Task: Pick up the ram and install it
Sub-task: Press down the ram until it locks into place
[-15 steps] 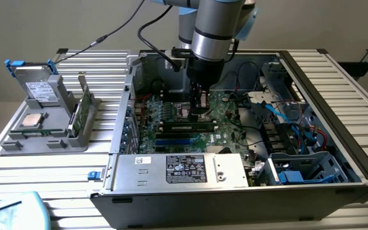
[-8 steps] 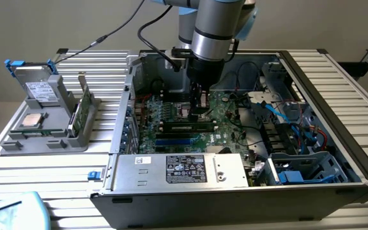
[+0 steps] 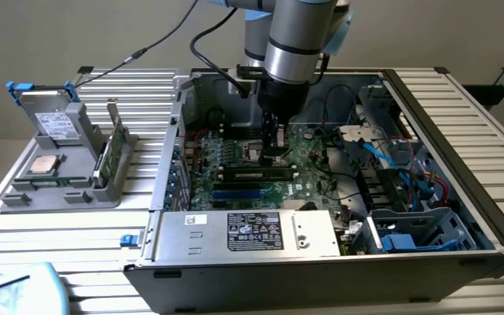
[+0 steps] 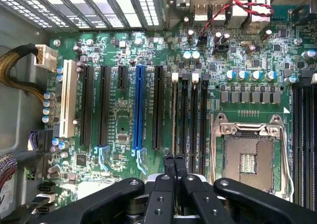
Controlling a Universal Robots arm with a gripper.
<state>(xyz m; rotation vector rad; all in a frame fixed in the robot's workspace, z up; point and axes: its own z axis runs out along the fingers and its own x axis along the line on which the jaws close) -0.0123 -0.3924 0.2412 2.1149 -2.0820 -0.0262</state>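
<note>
**Uneven pressure is threatening the seating**

Exterior view: the end effector (image 3: pixel 274 155), pinched shut and holding nothing, is hanging over the ram (image 3: pixel 256 174), which is standing in a slot beside the CPU socket (image 3: pixel 250 153). The case (image 3: pixel 322 282) is housing the motherboard (image 3: pixel 234 190).

Wrist view: the fingertips (image 4: pixel 169 162) are lining up with the ram's edge beside the socket. Off-centre pressing risks leaving one end unlatched.

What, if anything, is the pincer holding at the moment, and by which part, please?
Nothing, it appears: the black pincer is shut, fingers together with nothing between them, over the long dark memory stick standing in its slot.
</note>
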